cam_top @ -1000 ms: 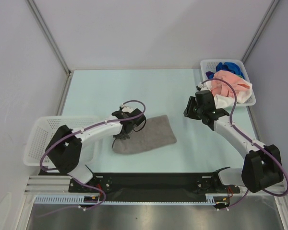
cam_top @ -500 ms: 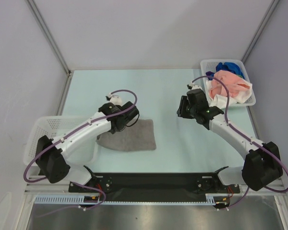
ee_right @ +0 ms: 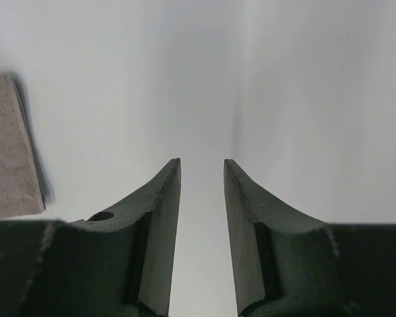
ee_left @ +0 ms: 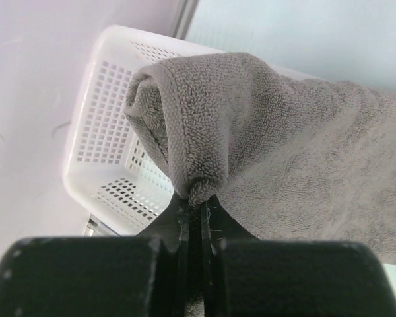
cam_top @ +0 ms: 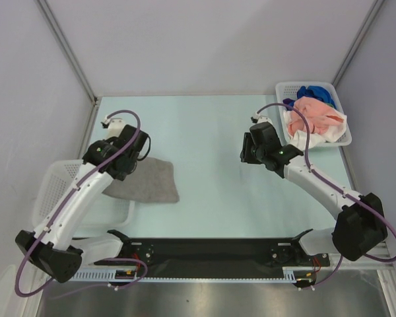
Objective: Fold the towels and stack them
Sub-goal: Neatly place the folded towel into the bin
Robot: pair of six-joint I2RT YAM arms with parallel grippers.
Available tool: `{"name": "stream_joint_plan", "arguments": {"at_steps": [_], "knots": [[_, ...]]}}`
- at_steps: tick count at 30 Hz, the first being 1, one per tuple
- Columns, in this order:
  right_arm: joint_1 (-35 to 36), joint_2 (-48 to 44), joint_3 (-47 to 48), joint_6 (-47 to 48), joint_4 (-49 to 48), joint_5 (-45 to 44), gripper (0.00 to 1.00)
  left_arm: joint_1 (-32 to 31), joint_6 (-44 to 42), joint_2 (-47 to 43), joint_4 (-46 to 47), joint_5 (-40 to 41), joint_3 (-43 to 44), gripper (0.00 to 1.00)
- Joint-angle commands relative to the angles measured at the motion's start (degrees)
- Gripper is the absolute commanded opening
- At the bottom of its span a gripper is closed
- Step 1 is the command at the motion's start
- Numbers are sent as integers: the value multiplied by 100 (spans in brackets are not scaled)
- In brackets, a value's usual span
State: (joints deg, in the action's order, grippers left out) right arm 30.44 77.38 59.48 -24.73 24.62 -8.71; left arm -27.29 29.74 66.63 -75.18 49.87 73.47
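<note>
the grey towel [cam_top: 152,183], pinched in the left gripper [ee_left: 199,205], has been dragged left towards the white basket [ee_left: 99,119], seemingly for stacking, while the right gripper [ee_right: 202,191] is held part-open and empty.

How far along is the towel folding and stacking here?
Done: the grey towel looks folded. In hand: left gripper is shut on its folded edge, near the left basket; right gripper is open, holding nothing. Left: the pink towel, blue towel and white towel lie crumpled in the right basket.
</note>
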Motion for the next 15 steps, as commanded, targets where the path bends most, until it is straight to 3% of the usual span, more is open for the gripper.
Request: {"name": "stream_joint_plan", "arguments": {"at_steps": [1,9,15], "knots": [[155,84,362,74,95,-236,37,223,-565,-203,-67,251,387,0],[384,277,590,74,166,-385,37,768,-1303,-458,661,-30,80,0],[560,506,819,170,298,-491,36,1541,-1795,-695,1434,-477,-359,0]]}}
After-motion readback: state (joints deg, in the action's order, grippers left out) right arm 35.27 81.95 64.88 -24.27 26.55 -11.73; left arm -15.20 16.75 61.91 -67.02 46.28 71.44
